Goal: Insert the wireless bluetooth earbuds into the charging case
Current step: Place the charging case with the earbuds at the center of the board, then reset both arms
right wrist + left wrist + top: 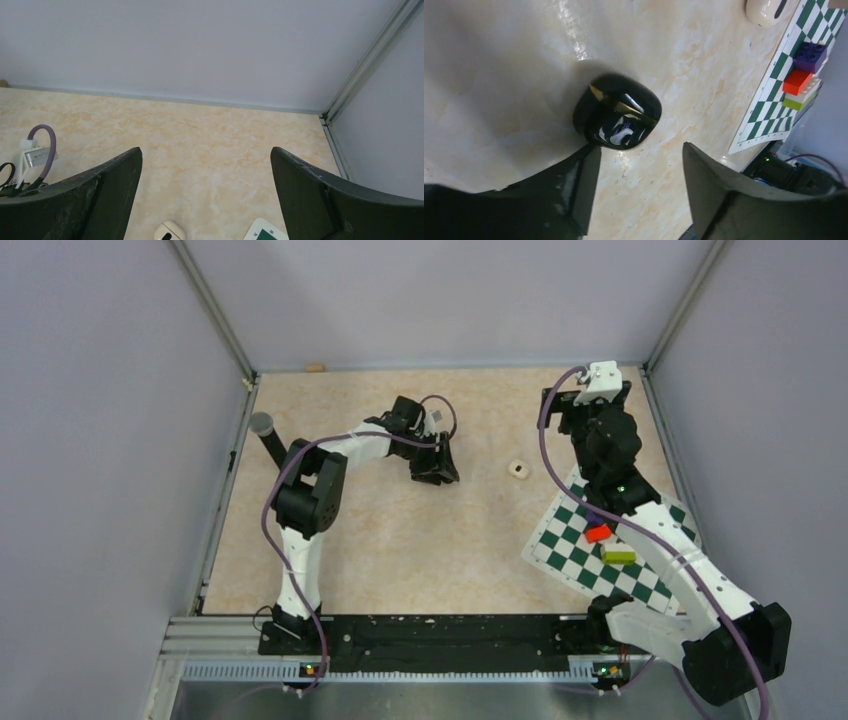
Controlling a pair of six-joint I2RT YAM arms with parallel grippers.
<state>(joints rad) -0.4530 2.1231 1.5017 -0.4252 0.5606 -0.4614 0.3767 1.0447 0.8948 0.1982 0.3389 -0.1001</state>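
Charging case (pixel 616 112): glossy black, lying on marbled tabletop (pixel 499 75), sitting just ahead of left gripper (pixel 640 150), close by one fingertip; contact unclear.
Left gripper: fingers spreading wide, gripping nothing.
Right gripper (pixel 205 152): fingers gaping wide, holding nothing, hovering above tabletop.
Checkered mat (pixel 769 100): carrying stacked blocks (pixel 799 82), lying well apart from case.

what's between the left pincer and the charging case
Nothing: only bare tabletop separates the left pincer from the charging case, seen in the left wrist view.
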